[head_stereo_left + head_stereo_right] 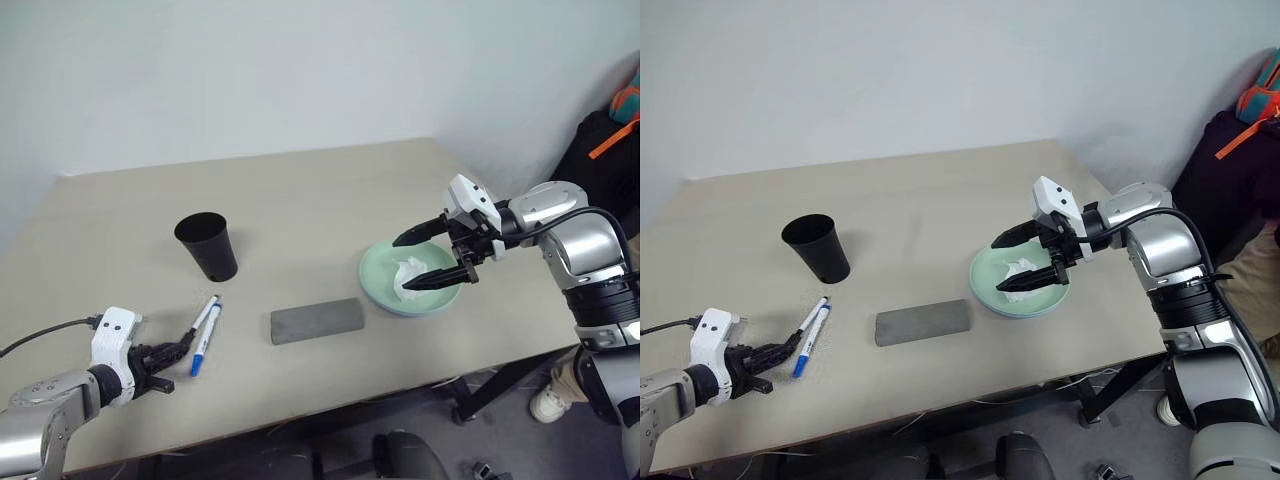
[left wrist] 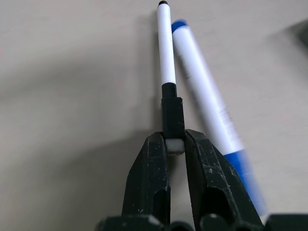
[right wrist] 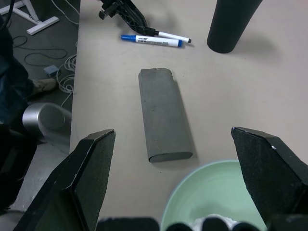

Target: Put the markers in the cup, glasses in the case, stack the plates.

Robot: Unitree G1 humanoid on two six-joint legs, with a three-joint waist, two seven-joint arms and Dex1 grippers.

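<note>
With the left gripper (image 2: 175, 144) pinching the black-capped marker (image 2: 166, 48) by its cap on the table (image 1: 300, 200), beside the blue-capped marker (image 2: 207, 96), lifting straight, avoiding dragging its neighbour, heading for the cup (image 1: 208, 245), leaving the right gripper (image 1: 440, 258) hanging wide over the mint green plate (image 1: 375, 275).

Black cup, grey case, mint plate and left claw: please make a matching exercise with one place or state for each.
1. black cup
2. grey case
3. mint plate
4. left claw

a. holds a crumpled white tissue
b. shut on the black-capped marker
c. standing upright
d. lying closed between cup and plate

Pairs: 1-c, 2-d, 3-a, 4-b
</note>
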